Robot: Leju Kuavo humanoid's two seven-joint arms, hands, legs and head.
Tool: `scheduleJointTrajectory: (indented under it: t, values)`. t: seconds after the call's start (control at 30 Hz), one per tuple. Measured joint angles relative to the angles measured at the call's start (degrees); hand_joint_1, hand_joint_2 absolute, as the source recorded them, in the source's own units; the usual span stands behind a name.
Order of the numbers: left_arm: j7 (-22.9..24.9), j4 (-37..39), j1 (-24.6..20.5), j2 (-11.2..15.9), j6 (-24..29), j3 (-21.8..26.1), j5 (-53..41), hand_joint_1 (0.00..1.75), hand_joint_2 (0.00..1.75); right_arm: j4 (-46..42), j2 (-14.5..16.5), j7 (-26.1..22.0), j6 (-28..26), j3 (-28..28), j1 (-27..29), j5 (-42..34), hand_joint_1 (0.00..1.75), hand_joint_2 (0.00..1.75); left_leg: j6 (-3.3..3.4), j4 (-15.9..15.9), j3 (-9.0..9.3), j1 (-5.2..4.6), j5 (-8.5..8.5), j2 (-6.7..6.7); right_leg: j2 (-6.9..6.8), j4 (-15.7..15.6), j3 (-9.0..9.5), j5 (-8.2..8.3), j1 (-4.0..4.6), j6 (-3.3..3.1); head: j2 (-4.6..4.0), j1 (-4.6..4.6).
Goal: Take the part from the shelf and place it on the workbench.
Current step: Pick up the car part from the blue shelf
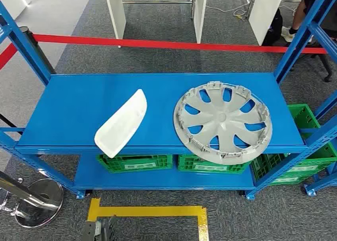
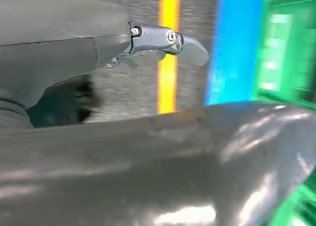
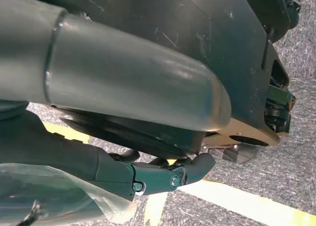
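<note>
The left hand hangs above grey carpet with fingers extended, holding nothing. The right hand likewise hangs with fingers apart, empty. On the blue metal shelf, a white curved plastic part lies left; a silver spoked wheel cover lies right, overhanging the front edge. Green plastic crates sit below.

Head view: evenly and brightly lit, sharp; straight lines are bent near the edges.
Shelf: soft glare is seen on the blue top.
Left wrist view: motion blur is shown; highlights lie on the thumb.
Right wrist view: dimmer, mostly sharp.
</note>
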Motion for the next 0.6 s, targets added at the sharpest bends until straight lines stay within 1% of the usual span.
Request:
scheduleJointTrajectory:
  t: [0.07,0.43,0.6]
  values:
    - [-0.5,-1.6,0.4,-0.3,-0.2,0.8,-1.0,0.0,0.0,0.4,0.2,-0.1,0.0,0.4,-0.1,-0.3,0.0,0.0,0.0,0.0,0.0,0.0,0.0,0.0,0.0,0.0,0.0,0.0,0.0,0.0,0.0,0.0]
    - [-5.8,-19.4,5.4,-2.9,-0.9,9.2,-11.9,0.0,0.0,4.3,1.9,-1.0,-0.1,4.7,-1.1,-4.0,0.0,0.0,0.0,0.0,0.01,0.0,0.0,0.04,0.05,0.0,0.01,0.0,0.01,0.0,0.0,0.0]
    - [-8.2,-28.1,7.8,-3.4,-0.1,11.9,-17.3,0.0,0.0,5.9,2.6,-1.2,-0.1,6.3,-1.4,-5.9,0.0,0.0,0.0,0.0,0.01,0.01,0.0,0.06,0.07,0.0,0.02,0.0,0.01,0.0,0.0,0.0]
